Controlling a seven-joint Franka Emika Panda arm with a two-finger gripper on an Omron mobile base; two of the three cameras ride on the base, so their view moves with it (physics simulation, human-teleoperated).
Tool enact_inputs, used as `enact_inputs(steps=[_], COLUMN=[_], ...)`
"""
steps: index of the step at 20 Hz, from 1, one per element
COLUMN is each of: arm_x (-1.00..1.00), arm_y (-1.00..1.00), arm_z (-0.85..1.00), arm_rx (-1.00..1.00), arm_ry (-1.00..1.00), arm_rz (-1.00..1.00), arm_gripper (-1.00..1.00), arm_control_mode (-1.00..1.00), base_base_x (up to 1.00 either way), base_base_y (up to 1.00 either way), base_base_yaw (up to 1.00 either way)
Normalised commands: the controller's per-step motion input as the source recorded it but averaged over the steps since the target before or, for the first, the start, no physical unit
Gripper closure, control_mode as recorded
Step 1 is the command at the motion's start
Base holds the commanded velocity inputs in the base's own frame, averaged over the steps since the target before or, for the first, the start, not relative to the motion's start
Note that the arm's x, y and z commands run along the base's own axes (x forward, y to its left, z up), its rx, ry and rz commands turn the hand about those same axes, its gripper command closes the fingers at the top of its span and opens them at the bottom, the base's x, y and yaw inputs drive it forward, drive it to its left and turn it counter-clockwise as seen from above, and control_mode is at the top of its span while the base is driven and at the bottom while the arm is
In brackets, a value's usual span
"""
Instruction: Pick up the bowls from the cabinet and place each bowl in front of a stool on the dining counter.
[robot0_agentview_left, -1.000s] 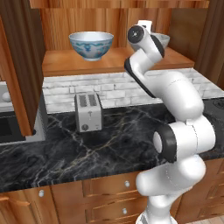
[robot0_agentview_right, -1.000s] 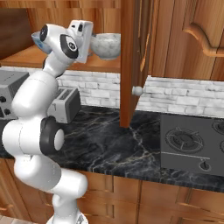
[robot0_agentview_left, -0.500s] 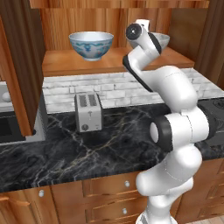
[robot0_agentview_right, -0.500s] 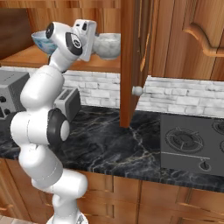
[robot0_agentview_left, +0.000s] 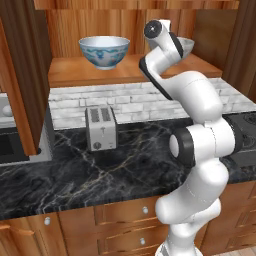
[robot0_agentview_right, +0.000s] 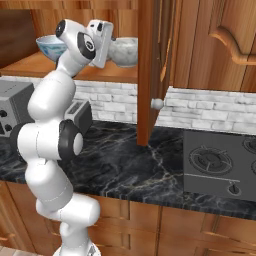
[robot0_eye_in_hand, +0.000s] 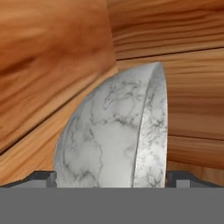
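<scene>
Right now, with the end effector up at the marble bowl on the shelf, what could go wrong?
1. In the hand view the marble bowl sits between the fingertips with little spare width; a slight offset could knock it instead of gripping it.
2. The open cabinet door hangs just right of the bowl; pulling out sideways could clip it.
3. The blue bowl shares the shelf; a wide arm swing could nudge it off.

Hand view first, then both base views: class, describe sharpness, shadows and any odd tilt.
Hand view: the marble bowl looms large, slightly soft, rolled sideways, with the fingers at either side. Left base view: even light, faint shadow beside the toaster. Right base view: crisp, no glare, cabinet door edge shaded.
</scene>
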Motion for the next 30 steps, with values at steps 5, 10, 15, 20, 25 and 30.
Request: enact_inputs(steps=[5, 10, 15, 20, 25, 30], arm_x=[0.00, 0.00, -0.01, -0.09, -0.35, -0.83], arm_y=[0.00, -0.09, -0.09, 0.00, 0.00, 0.00], arm_z=[-0.02, -0.07, -0.02, 0.00, -0.01, -0.11], arm_rx=[0.00, 0.00, 0.00, 0.00, 0.00, 0.00], arm_ry=[0.00, 0.00, 0.00, -0.01, -0.05, -0.01], arm_rz=[0.00, 0.00, 0.00, 0.00, 0.00, 0.00], arm_gripper=[1.00, 1.00, 1.00, 1.00, 1.00, 1.00], arm_control_mode=[-1.00, -1.00, -1.00, -1.00, -1.00, -1.00], base_base_x=[0.00, 0.00, 0.00, 0.00, 0.00, 0.00], base_base_y=[0.00, 0.00, 0.00, 0.00, 0.00, 0.00], base_base_yaw=[0.00, 0.00, 0.00, 0.00, 0.00, 0.00])
